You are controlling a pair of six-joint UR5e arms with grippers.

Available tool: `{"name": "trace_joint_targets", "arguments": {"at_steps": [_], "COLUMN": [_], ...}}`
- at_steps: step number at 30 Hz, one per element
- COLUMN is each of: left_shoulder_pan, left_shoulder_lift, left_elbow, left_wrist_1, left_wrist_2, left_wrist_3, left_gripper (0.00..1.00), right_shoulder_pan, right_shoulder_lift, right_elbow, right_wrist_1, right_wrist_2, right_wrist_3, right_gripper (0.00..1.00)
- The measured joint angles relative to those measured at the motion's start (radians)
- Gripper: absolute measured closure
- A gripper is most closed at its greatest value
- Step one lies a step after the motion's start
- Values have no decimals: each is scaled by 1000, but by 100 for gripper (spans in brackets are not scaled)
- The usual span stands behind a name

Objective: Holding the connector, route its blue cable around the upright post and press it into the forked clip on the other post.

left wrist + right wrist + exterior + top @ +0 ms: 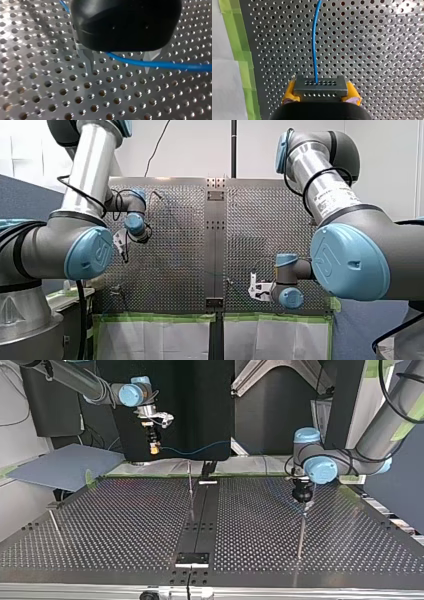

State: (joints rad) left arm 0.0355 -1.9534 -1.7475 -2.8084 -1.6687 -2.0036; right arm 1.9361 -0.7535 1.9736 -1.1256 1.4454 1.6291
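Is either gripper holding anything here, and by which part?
My right gripper clamps the connector by its side faces; the blue cable leads out ahead. My left gripper is open, holding nothing.

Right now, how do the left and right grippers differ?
The right gripper has yellow pads shut on the connector; the left gripper has metal fingers open, gripping nothing. In the top view the right gripper hangs high over the table; the left sits low. Shared: the blue cable runs by both.
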Motion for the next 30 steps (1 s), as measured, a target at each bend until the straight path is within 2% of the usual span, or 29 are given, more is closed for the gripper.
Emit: {"name": "trace_joint_targets", "arguments": {"at_steps": [7,19,25,30], "left_shoulder_pan": [-3,-4,6,13], "left_shoulder_lift": [-3,3,37,77], "left_elbow": [0,0,1,1], "left_wrist_1": [26,26,27,36], "left_wrist_2": [19,5,-12,1], "left_wrist_3": [-22,-5,-23,-61], "left_gripper": [2,2,2,2], "right_shoulder_pan": [-3,-3,-1,-1], "right_shoulder_lift": [0,1,1,1], "right_elbow": [0,0,0,0], "right_wrist_1": [-2,-2,-7,-9], "right_wrist_2": [2,4,2,0], "right_wrist_3": [0,0,1,2], "right_gripper": [100,100,100,100]}}
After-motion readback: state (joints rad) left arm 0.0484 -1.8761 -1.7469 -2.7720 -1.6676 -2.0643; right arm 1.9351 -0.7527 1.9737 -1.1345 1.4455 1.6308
